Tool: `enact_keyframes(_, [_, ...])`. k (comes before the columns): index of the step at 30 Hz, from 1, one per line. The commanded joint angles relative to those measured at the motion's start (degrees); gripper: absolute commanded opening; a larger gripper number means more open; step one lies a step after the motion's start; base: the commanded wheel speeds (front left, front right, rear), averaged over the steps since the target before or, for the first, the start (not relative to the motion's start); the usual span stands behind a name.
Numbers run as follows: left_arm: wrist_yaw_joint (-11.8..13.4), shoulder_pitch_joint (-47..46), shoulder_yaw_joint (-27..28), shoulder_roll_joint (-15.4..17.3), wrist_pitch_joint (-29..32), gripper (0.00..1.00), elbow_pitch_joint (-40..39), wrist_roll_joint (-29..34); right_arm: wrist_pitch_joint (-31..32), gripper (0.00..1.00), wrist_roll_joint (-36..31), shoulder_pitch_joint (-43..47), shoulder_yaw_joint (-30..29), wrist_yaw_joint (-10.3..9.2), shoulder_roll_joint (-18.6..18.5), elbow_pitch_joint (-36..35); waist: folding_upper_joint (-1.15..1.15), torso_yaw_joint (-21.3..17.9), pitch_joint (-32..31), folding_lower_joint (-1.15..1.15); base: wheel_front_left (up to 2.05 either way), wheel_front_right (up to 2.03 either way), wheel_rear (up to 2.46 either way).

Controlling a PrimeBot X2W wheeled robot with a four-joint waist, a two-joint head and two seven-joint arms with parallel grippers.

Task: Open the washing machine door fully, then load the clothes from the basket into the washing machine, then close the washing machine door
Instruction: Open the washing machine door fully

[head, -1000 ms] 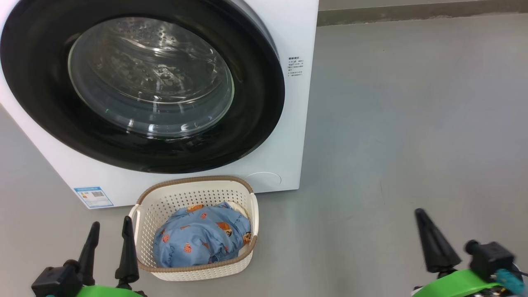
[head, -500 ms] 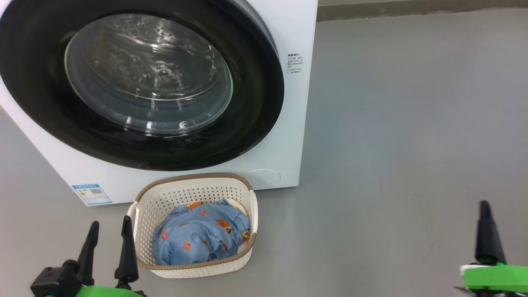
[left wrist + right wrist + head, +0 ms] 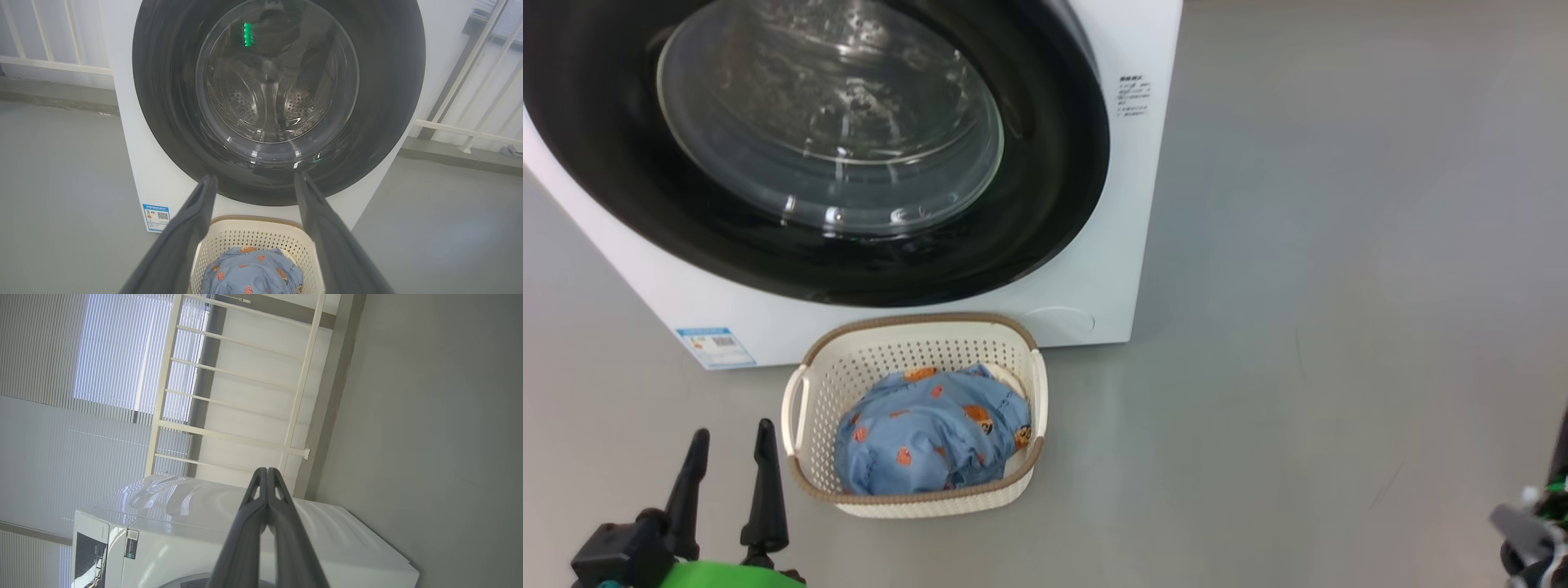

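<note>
Even daylight enters through window blinds [image 3: 102,355]; glare spots dot the door glass [image 3: 833,122]; left wrist end effector fingers [image 3: 327,245] blur.

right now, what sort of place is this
Probably a laundry corner of a utility room: a large white front-loading washing machine on a bare grey floor, a cream-white perforated plastic basket of light blue bear-print clothes before it.

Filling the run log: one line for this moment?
door shut; clothes in basket; left pincer open; right pincer shut
</note>
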Motion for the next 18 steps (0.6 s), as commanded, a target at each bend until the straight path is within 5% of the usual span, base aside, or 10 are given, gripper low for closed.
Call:
enact_keyframes(1, [-0.09,-2.57,1.78,1.45,-0.60,1.00,-1.85,0.21,0.84,0.00,2.43,-2.31,0.38,0.09,-1.51,-1.44,0.00,0.78,1.04,0.00,0.00,0.00,0.00])
enact_keyframes(9, [-0.09,-3.43,2.08,1.95,-0.60,1.00,-2.86,0.06,10.07,0.00,12.92,-7.93,-6.77,0.09,-4.52,2.05,0.00,2.12,4.84,0.00,0.00,0.00,0.00])
enact_keyframes(18, [-0.09,-5.43,1.78,1.78,-0.60,1.00,-4.41,-0.03,17.85,0.00,13.89,-18.55,-12.17,0.09,-6.22,6.17,0.00,3.92,11.73,0.00,0.00,0.00,0.00])
